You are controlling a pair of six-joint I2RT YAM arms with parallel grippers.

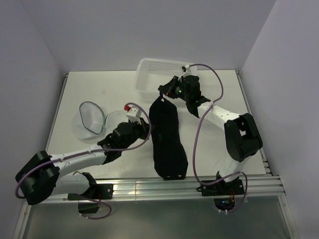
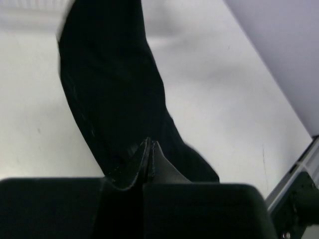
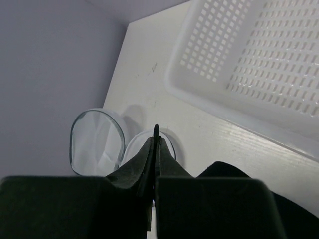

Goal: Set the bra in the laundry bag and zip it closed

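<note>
Where the bra lies: we find the bra (image 1: 167,139) hanging stretched long from the right claw's raised tips, between the two claws. Its narrow far end comes up to a point right at the right claw's tips, and its broad end lies toward the arm bases.
Right claw (image 1: 162,94): jaws pressed together. From the wrist camera, the right claw (image 3: 155,137) shows no gap. Black fabric of the bra (image 3: 234,174) shows just below and to the right of the fingers. A strap is pinched between them.
Left claw (image 1: 145,124): jaws likewise closed tight, with the tips at the bra's left edge. In its wrist view, the left claw (image 2: 150,149) has the bra (image 2: 114,89) running from directly ahead of the tips to the top of the view, blurred. We cannot tell whether it touches or pinches the cloth.
Laundry bag (image 1: 92,119): lying open with its two mesh halves side by side, to the left of the left claw and well apart from the bra. From the right wrist, the laundry bag (image 3: 97,142) sits ahead of the right claw's tips, one half partly hidden behind the fingers.
Basket (image 1: 154,74): white perforated plastic, close beyond the right claw's tips. The basket (image 3: 209,89) wall runs ahead and to the right of the tips.
</note>
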